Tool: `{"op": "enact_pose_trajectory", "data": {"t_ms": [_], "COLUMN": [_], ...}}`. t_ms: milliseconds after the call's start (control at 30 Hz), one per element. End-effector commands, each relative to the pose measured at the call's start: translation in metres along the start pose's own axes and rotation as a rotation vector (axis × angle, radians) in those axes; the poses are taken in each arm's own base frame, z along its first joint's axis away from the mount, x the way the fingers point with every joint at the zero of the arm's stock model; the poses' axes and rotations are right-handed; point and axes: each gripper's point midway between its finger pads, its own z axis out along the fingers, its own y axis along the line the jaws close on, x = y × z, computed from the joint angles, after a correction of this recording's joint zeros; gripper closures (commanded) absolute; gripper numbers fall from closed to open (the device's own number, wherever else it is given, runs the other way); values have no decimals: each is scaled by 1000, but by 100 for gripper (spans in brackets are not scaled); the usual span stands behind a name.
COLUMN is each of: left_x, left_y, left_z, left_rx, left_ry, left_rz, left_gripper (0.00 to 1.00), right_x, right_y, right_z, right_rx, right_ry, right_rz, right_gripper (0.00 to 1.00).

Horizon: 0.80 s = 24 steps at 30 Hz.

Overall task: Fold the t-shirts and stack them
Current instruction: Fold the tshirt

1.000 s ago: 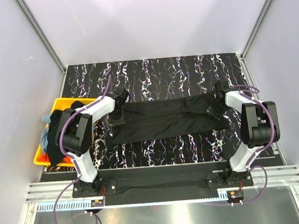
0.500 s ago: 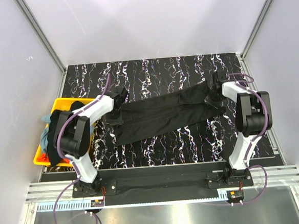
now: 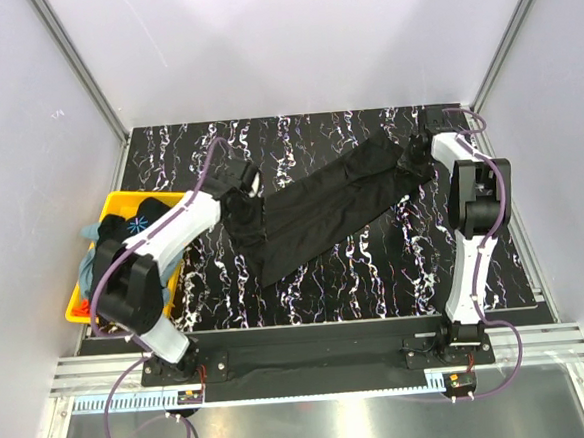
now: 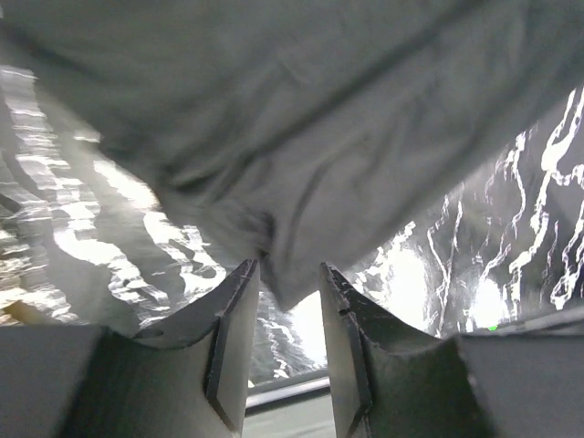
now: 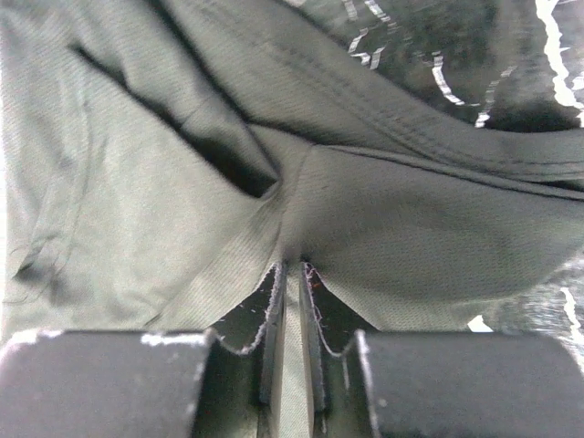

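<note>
Obs: black t-shirt (image 3: 317, 217) lies in a diagonal band on the worktop (image 3: 377, 283), centre to upper right. The right fingers (image 5: 312, 356) clamp its upper-right end, likely anchoring it. The left fingers (image 4: 233, 338) stand apart, hem loose at their tips.

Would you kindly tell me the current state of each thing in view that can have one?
black t-shirt, stretched in a wrinkled diagonal band across the table.
left hand, open, a shirt corner hanging between its jaws.
right hand, shut on the black t-shirt's edge.
yellow bin, holding a heap of shirts.
heap of shirts, crumpled, not folded.
</note>
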Motion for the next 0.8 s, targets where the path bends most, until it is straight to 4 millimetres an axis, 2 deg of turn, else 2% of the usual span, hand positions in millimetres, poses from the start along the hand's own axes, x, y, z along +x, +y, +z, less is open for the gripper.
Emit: {"op": "enact_pose_trajectory", "data": {"t_ms": [0, 33, 133, 333, 433, 533, 567, 633, 767], "left_x": [23, 27, 45, 55, 63, 80, 85, 96, 114], "left_y": [-26, -29, -45, -44, -38, -22, -18, 5, 27], "left_z": [26, 33, 46, 60, 66, 76, 78, 84, 87], "left_rx": [130, 130, 119, 56, 6, -79, -102, -210, -305], "left_ry": [94, 108, 142, 144, 147, 167, 171, 165, 169], "left_rz": [9, 19, 70, 90, 111, 112, 101, 106, 69], "left_gripper": [63, 64, 64, 64, 64, 64, 64, 65, 65], "right_x": [-19, -24, -26, -25, -23, -19, -20, -13, -9], "right_y": [19, 20, 15, -5, -26, -48, -50, -61, -80], "right_z": [-34, -44, -58, -63, -56, -43, -39, -25, -8], "right_rx": [-82, -84, -87, -62, -7, 46, 50, 88, 160], "right_ry": [-33, -55, -68, -63, -52, -32, -27, 4, 27], "right_rz": [-33, -33, -22, -29, -7, 40, 47, 54, 60], "right_gripper": [82, 82, 80, 77, 80, 81, 81, 81, 82]}}
